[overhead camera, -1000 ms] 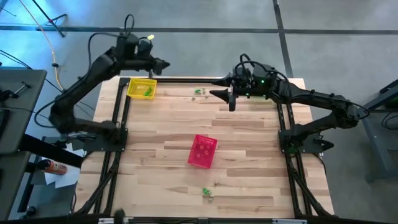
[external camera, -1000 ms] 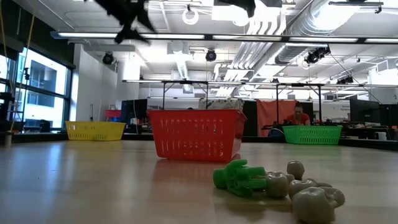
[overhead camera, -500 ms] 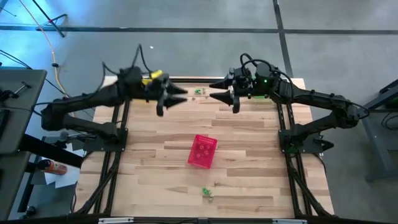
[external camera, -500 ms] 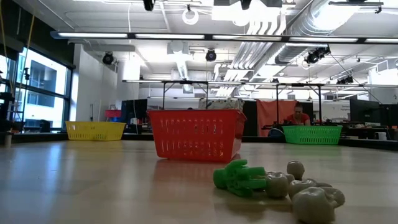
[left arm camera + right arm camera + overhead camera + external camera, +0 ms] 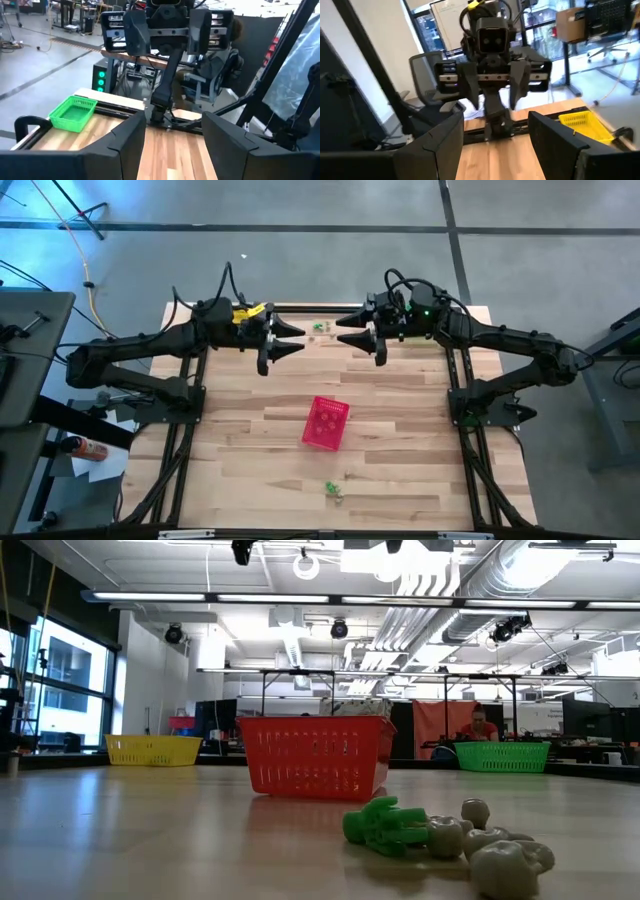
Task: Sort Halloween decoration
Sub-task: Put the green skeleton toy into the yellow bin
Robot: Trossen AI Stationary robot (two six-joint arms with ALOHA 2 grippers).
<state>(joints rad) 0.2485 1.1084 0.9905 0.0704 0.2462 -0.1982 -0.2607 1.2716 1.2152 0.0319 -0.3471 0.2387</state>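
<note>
The Halloween decoration shows as a small heap of green and grey trinkets (image 5: pixel 333 490) lying on the table near its front edge, close in the low view (image 5: pixel 400 827). A few green bits (image 5: pixel 320 327) lie by the far edge. My left gripper (image 5: pixel 296 340) and my right gripper (image 5: pixel 342 330) hover level above the table's far middle, tips facing each other. Both are open with nothing between their fingers. The left wrist view looks past its gripper (image 5: pixel 172 145) at the right arm. The right wrist view looks past its gripper (image 5: pixel 495 145) at the left arm.
A pink mesh basket (image 5: pixel 326 422) stands mid-table. A yellow basket (image 5: pixel 582 125) sits at the far left corner, mostly under my left arm in the high view. A green basket (image 5: pixel 74 112) sits by the far edge near my right arm. Bare wood lies around the pink basket.
My left gripper has swung from beyond the far left corner, above the yellow basket, toward the table's right and near side, rising a little and tipping level. It now faces the right gripper. Its fingers stay open. The right arm has kept its place.
</note>
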